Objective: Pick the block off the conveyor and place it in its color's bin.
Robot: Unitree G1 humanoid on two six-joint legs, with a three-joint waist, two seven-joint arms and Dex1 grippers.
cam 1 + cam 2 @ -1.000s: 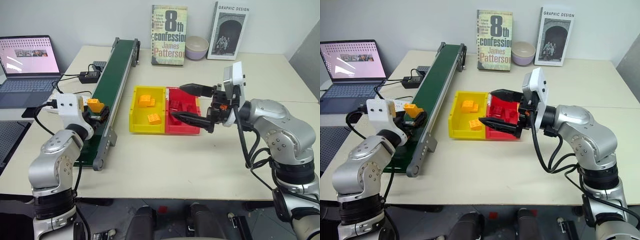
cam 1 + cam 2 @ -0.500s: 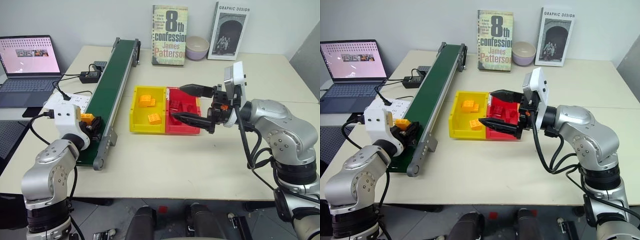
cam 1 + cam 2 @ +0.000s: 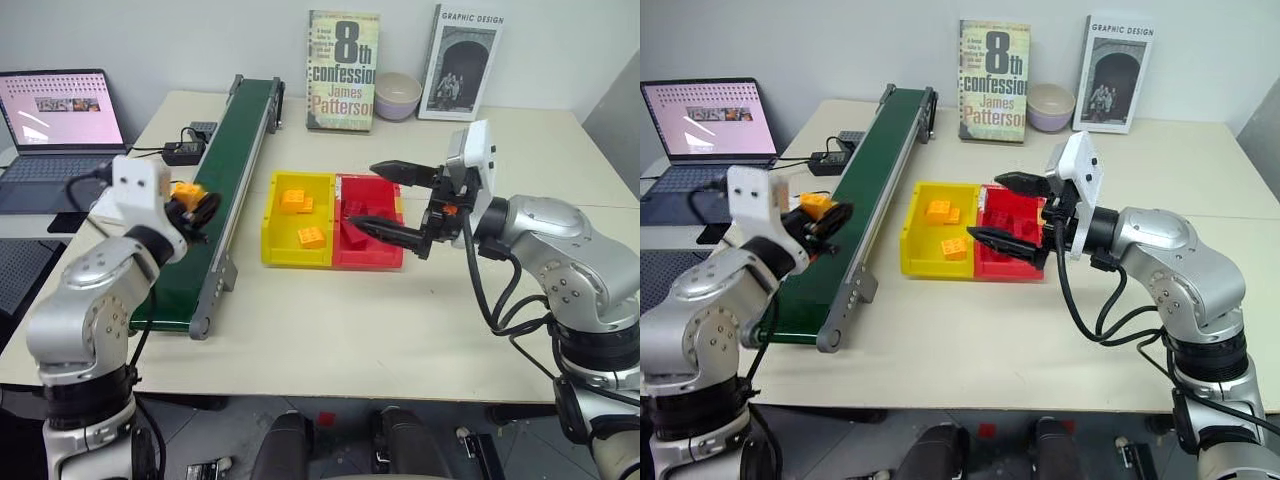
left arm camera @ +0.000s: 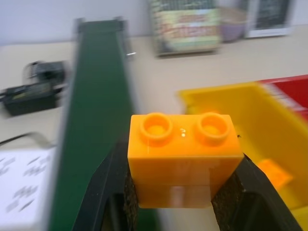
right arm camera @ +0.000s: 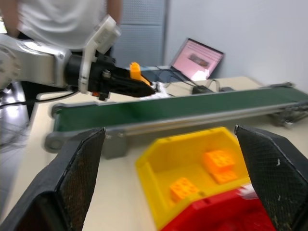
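Even, bright indoor light falls on the desk; shadows under the bin and the conveyor are soft and short; the laptop screen glows pale; in the left wrist view the block is sharp with a small glint, the background blurred; the right wrist view is soft.

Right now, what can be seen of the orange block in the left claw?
The block is a small glossy orange plastic brick with two round studs on top, upright and level. The left claw is shut on it, one black finger against each side. It hangs lifted above the green conveyor, short of the yellow bin.
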